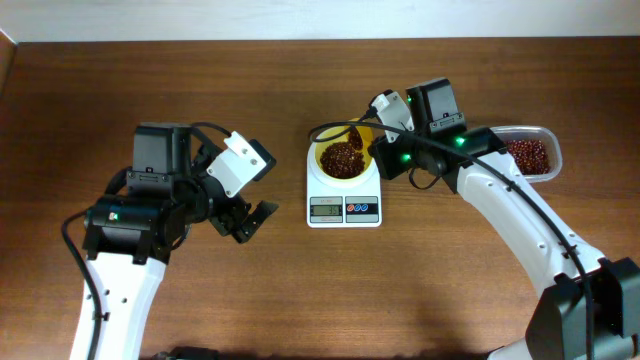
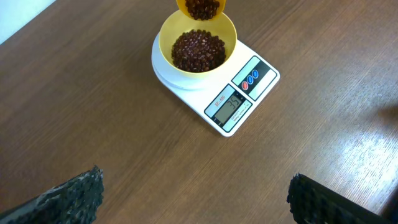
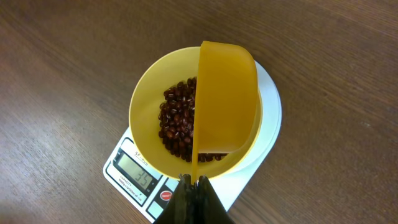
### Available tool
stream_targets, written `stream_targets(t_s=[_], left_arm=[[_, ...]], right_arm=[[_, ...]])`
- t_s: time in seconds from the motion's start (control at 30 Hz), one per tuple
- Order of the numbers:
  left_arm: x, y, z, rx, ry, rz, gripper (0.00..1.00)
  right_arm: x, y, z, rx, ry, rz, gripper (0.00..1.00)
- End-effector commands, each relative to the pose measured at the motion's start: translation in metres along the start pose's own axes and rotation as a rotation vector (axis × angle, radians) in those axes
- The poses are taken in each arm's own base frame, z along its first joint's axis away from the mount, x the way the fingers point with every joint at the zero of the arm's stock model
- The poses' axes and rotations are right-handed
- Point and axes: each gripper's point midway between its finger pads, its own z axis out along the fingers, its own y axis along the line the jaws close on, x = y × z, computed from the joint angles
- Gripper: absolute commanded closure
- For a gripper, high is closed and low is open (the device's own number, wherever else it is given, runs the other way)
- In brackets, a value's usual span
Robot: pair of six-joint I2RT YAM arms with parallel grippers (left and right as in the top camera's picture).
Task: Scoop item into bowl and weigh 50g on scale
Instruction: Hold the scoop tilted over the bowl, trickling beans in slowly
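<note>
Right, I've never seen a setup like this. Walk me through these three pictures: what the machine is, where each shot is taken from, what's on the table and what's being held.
These are two robot arms at a brown wooden table, each ending in a two-finger gripper. One picture looks down from above the table; the other two come from cameras on the arms' wrists.

In the middle stands a small white rectangular digital scale, and on it a round pale yellow plastic bowl partly filled with small dark red-brown beans. By the right arm lies a clear plastic tub holding more of the same beans.

The right gripper is shut on the handle of a yellow plastic scoop, tilted over the bowl with beans in it. The left gripper is open and holds nothing.
</note>
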Motion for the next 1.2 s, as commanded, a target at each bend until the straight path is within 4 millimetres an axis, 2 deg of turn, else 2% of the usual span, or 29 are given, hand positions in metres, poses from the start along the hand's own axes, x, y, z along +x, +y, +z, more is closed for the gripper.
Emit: stream_targets(t_s=[0.0,0.23,0.4,1.17], left_arm=[[-0.0051,0.0027,-0.0043,-0.013,-0.013,0.021,0.01],[-0.0051,0.0027,-0.0043,-0.013,-0.013,0.021,0.01],[-0.0051,0.0027,-0.0043,-0.013,-0.013,0.021,0.01],[-0.0051,0.0027,-0.0043,-0.013,-0.013,0.021,0.01]], right_arm=[[-0.0157,0.0055,-0.014,0.01,-0.048,-0.031,0.96],[-0.0111,0.0061,-0.0114,0.047,-0.023,-0.043,0.96],[-0.0149,0.0125,-0.0099,0.038,-0.036,-0.059,0.96],[-0.0157,0.0121,-0.0087,0.038,-0.038,-0.059,0.96]])
